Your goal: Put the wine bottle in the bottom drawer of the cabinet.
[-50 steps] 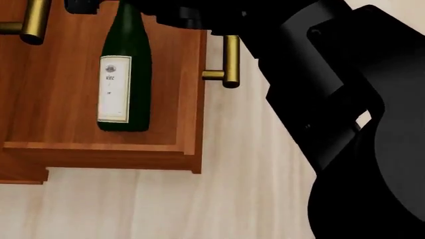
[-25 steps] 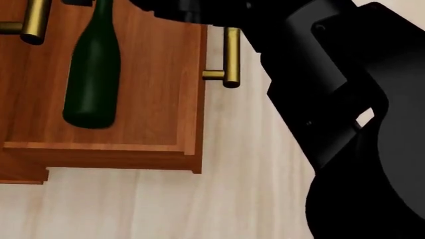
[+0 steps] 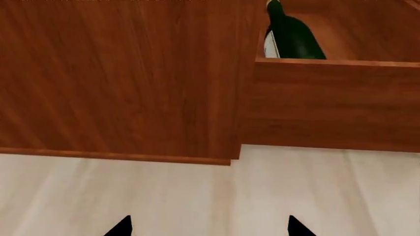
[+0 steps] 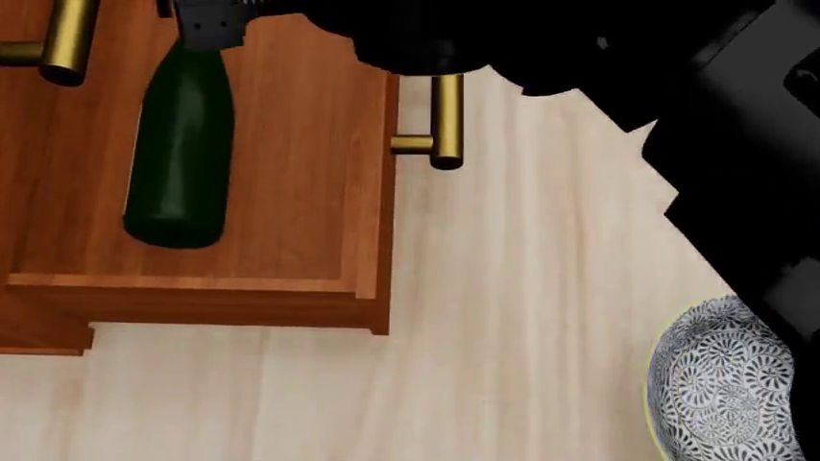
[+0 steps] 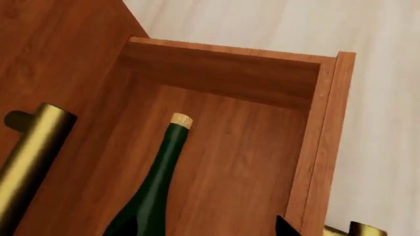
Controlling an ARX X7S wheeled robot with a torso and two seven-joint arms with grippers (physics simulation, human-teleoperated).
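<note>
Once laid flat in the bottom drawer [image 4: 192,293], called for lifting the right end effector [image 4: 211,24], clasp impossible to tell, straight off the wine bottle [image 4: 180,163] before pushing the handle [image 4: 445,120], with the left end effector [image 3: 208,227] splayed empty.

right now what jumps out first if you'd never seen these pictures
The dark green wine bottle lying on its side inside the pulled-out bottom drawer, cork toward the drawer's far wall in the right wrist view. Next, the brass handle on the drawer's front, and the robot's black arm filling the head view's upper right. A patterned blue-white bowl sits on the pale floor at lower right.
</note>
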